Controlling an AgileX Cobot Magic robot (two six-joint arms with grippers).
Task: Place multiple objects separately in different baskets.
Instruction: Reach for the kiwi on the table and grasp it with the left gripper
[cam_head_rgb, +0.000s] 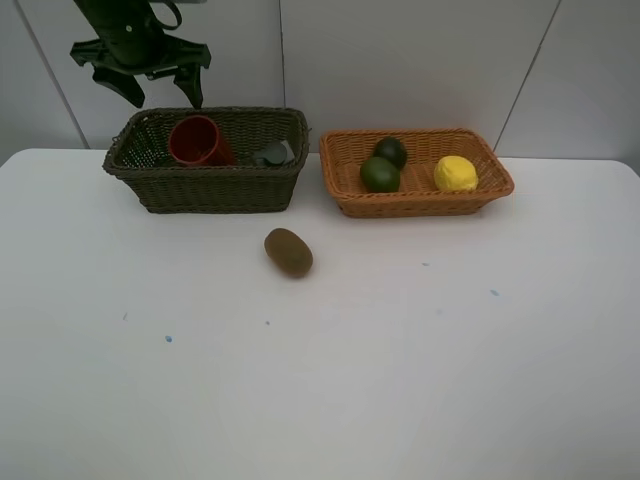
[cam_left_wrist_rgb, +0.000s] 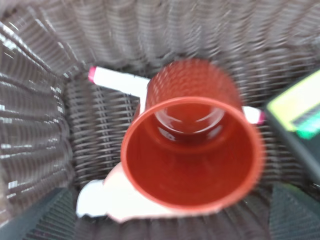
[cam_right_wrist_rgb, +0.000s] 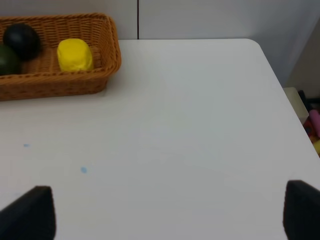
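Observation:
My left gripper (cam_head_rgb: 162, 88) hangs open above the dark olive basket (cam_head_rgb: 205, 187), holding nothing. Inside that basket lie the red cup (cam_head_rgb: 198, 140) on its side, mouth toward the left wrist camera (cam_left_wrist_rgb: 192, 150), a white marker (cam_left_wrist_rgb: 120, 80), a pale pink spray bottle (cam_left_wrist_rgb: 112, 200) under the cup, and a dark grey bottle (cam_head_rgb: 272, 153). The orange-tan basket (cam_head_rgb: 415, 203) holds the lime (cam_head_rgb: 380, 174), the mangosteen (cam_head_rgb: 391, 151) and the lemon (cam_head_rgb: 456, 173). A brown kiwi (cam_head_rgb: 288, 251) rests on the table in front of the baskets. My right gripper (cam_right_wrist_rgb: 165, 215) is open over bare table.
The white table (cam_head_rgb: 320, 380) has a few small blue specks. Its right edge (cam_right_wrist_rgb: 295, 125) shows in the right wrist view, with coloured clutter (cam_right_wrist_rgb: 312, 127) on the floor beyond. A white panelled wall (cam_head_rgb: 420, 60) stands behind the baskets.

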